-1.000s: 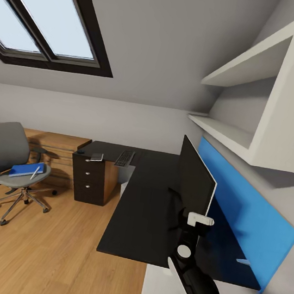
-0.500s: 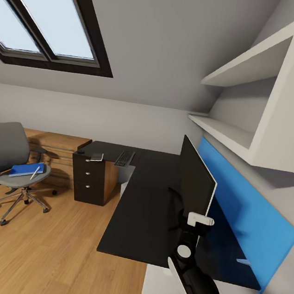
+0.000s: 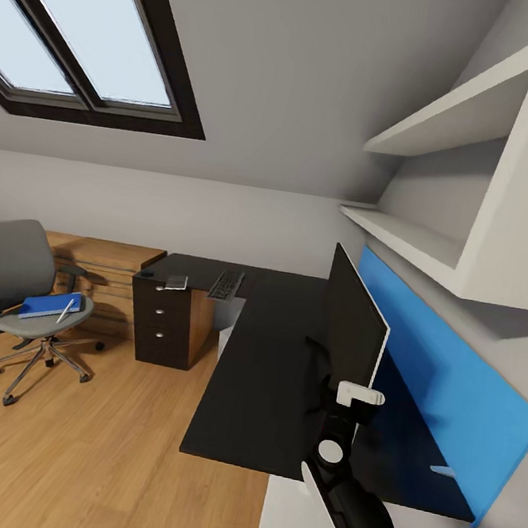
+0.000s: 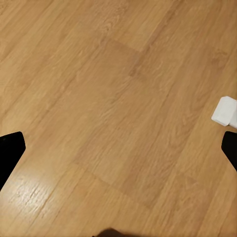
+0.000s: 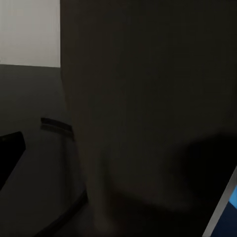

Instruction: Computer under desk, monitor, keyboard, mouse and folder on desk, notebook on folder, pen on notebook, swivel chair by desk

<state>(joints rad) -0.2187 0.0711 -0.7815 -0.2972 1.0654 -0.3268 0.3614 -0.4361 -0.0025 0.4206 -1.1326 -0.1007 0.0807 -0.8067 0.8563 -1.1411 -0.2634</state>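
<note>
The black-topped desk (image 3: 260,381) stands along the right wall, with the monitor (image 3: 354,327) upright on it. At its far end lie the keyboard (image 3: 225,284), the grey notebook (image 3: 176,282) and the small black mouse (image 3: 147,273). A pale computer (image 3: 224,338) shows under the desk. The swivel chair (image 3: 12,266) stands apart at left, the blue folder (image 3: 47,305) and white pen (image 3: 64,309) on its seat. My right gripper (image 5: 118,148) is open, close to the monitor's dark stand (image 5: 143,123). My left gripper (image 4: 118,148) hangs open over bare floor.
White shelves (image 3: 419,235) jut out above the desk's blue back panel (image 3: 441,381). A black drawer unit (image 3: 159,325) stands under the far end, with a wooden chest (image 3: 105,263) behind the chair. Wooden floor (image 3: 87,449) is open between chair and desk. The desk's white foot rests on the floor.
The whole head picture has shifted slightly, so the camera moved a little. Nothing on the desk or chair has moved, and my right arm holds its pose.
</note>
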